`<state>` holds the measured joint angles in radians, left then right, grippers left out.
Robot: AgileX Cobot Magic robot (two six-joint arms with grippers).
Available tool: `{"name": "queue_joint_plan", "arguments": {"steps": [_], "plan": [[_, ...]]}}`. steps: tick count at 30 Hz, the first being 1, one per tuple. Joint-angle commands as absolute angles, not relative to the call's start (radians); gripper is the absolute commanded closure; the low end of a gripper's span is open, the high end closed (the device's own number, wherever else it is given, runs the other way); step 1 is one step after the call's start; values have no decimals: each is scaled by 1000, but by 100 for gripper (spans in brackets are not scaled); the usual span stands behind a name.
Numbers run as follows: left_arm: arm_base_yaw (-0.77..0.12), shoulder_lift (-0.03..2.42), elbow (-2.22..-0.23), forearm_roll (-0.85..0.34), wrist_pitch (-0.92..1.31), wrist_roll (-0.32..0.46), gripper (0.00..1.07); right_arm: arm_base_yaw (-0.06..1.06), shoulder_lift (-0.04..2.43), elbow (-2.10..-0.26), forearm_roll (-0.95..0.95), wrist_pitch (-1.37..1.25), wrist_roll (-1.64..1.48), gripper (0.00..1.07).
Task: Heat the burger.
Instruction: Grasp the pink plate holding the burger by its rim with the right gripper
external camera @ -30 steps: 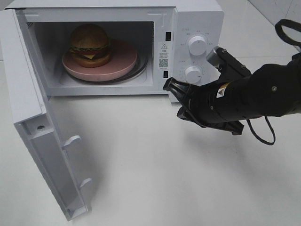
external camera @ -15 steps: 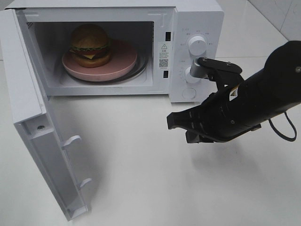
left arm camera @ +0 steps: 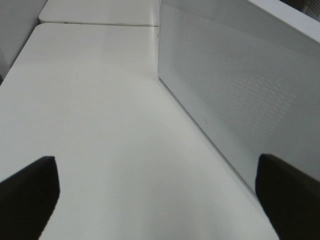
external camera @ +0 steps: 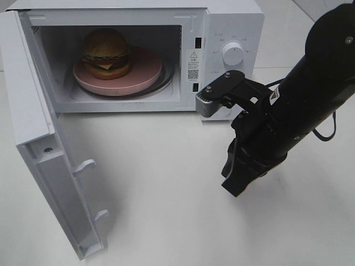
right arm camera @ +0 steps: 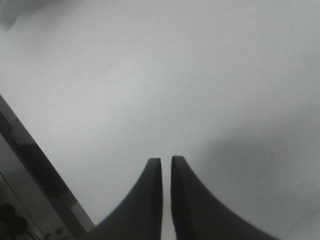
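Note:
The burger (external camera: 106, 52) has a golden-brown bun, lettuce and cheese. It sits on a round pink plate (external camera: 147, 69) inside the white microwave (external camera: 233, 22), whose door (external camera: 33, 127) stands wide open to the left. My right gripper (external camera: 233, 185) points down at the table in front of the microwave's control panel, well right of the burger. In the right wrist view it (right arm camera: 166, 165) is shut and empty, with its fingertips (right arm camera: 150, 172) nearly touching. My left gripper (left arm camera: 155, 160) is open and empty; it does not show in the exterior high view.
The upper knob (external camera: 233, 54) shows on the control panel; the right arm hides the lower one. In the left wrist view a white panel with a fine dot pattern (left arm camera: 240, 85) stands close by on the white table (left arm camera: 100, 125). The open door juts toward the table's front.
The right arm has swung away from the microwave's knobs, moved down and toward the front, and tipped over. Its gripper now points at the table. The burger, plate and door have not moved.

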<state>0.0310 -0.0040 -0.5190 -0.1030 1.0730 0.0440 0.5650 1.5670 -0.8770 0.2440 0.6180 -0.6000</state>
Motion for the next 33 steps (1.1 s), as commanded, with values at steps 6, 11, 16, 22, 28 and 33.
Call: {"name": "queue_joint_plan", "arguments": {"steps": [6, 11, 16, 22, 28, 33], "plan": [[32, -22, -516, -102, 1068, 45, 7, 565, 1559, -919, 163, 644, -937, 98], [32, -22, -516, -102, 1068, 45, 7, 565, 1559, -939, 67, 628, -1085, 97], [32, -22, -516, -102, 1068, 45, 7, 567, 1559, -939, 25, 573, -1132, 94], [32, -22, -516, -102, 1068, 45, 7, 588, 1559, -939, -75, 428, -1129, 83], [32, -22, -516, -102, 1068, 45, 7, 615, 1559, -939, -151, 319, -1137, 71], [32, -22, -516, -102, 1068, 45, 7, 660, 1559, -945, -228, 194, -1094, 53]]}}
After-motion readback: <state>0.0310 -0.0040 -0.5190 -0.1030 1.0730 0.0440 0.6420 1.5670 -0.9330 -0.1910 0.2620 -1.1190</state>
